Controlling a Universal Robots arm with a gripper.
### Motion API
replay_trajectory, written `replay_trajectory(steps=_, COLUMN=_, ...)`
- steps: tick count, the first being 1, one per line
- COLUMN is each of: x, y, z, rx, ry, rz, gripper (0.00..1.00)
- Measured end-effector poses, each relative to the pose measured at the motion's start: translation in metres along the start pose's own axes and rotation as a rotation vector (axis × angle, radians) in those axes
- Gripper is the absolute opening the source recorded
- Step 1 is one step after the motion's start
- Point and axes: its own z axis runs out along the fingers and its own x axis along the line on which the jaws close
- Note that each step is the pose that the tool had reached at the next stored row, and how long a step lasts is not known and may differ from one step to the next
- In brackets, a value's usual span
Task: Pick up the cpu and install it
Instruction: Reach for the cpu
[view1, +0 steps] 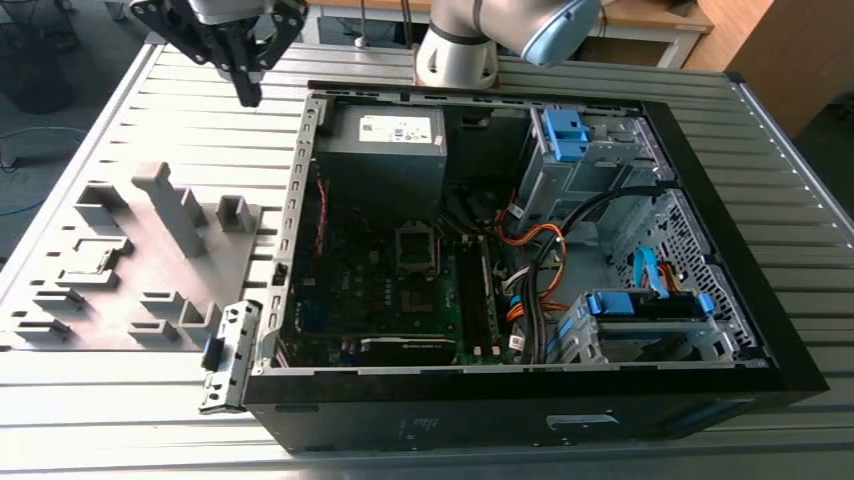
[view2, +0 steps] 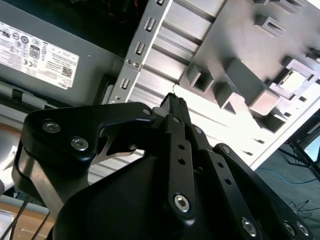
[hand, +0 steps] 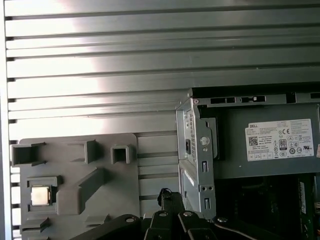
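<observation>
Black fingers (view2: 176, 107) of the gripper (view1: 248, 95) are seen pressed together at their tips, with nothing held between them. They are pointed straight down at the ribbed silver metal table (view1: 174, 90) and are held above it. The arm's white and pale-blue joints (view1: 481, 35) are seen behind the far edge of the open black computer case (view1: 400, 425), on the exterior view's right of the gripper.

Just beside the fingers, on that same side, the case's corner is found. Inside that corner the large grey metal box with a white label (view1: 387, 140) is seated. Deeper in the case, farther from the fingers than the box, a square metal-framed socket (view1: 415, 247) is seen on the dark circuit board (view1: 387, 300).

On the other side of the fingers, the grey moulded tray (view1: 127, 300) with raised blocks and pockets is laid flat on the table. The small flat square cpu (hand: 41, 195), with its shiny silver-grey top, is lodged in one of the tray's pockets, well apart from the fingertips.
</observation>
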Motion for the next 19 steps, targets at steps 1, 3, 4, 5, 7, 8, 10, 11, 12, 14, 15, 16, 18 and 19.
replay_trajectory(steps=1, x=0.0031, y=-0.0002, z=0.0001, rx=0.0, ry=0.0, rz=0.0, gripper=0.11)
replay_trajectory(steps=3, x=0.0093, y=-0.0007, z=0.0003, rx=0.0, ry=0.0, rz=0.0, gripper=0.11)
replay_trajectory(steps=4, x=0.0127, y=-0.001, z=0.0004, rx=0.0, ry=0.0, rz=0.0, gripper=0.11)
replay_trajectory(steps=5, x=0.0156, y=-0.0012, z=0.0006, rx=0.0, ry=0.0, rz=0.0, gripper=0.11)
replay_trajectory(steps=7, x=0.0214, y=-0.0017, z=0.0008, rx=0.0001, ry=0.0001, rz=0.0, gripper=0.11)
replay_trajectory(steps=8, x=0.0244, y=-0.0019, z=0.001, rx=0.0001, ry=0.0001, rz=0.0, gripper=0.11)
replay_trajectory(steps=10, x=0.0312, y=-0.0024, z=0.0013, rx=0.0, ry=0.0, rz=0.0, gripper=0.11)
replay_trajectory(steps=11, x=0.0346, y=-0.0027, z=0.0015, rx=0.0, ry=-0.0001, rz=0.0, gripper=0.11)
replay_trajectory(steps=12, x=0.0379, y=-0.003, z=0.0016, rx=0.0, ry=0.0, rz=0.0, gripper=0.11)
replay_trajectory(steps=14, x=0.0444, y=-0.0035, z=0.0018, rx=0.0, ry=0.0001, rz=0.0, gripper=0.11)
replay_trajectory(steps=15, x=0.0476, y=-0.0037, z=0.0019, rx=0.0, ry=0.0001, rz=0.0, gripper=0.11)
replay_trajectory(steps=16, x=0.0505, y=-0.004, z=0.0021, rx=-0.0001, ry=-0.0001, rz=0.0, gripper=0.11)
replay_trajectory(steps=18, x=0.0567, y=-0.0044, z=0.0024, rx=0.0, ry=0.0, rz=0.0, gripper=0.11)
replay_trajectory(steps=19, x=0.0595, y=-0.0047, z=0.0025, rx=0.0, ry=-0.0001, rz=0.0, gripper=0.11)
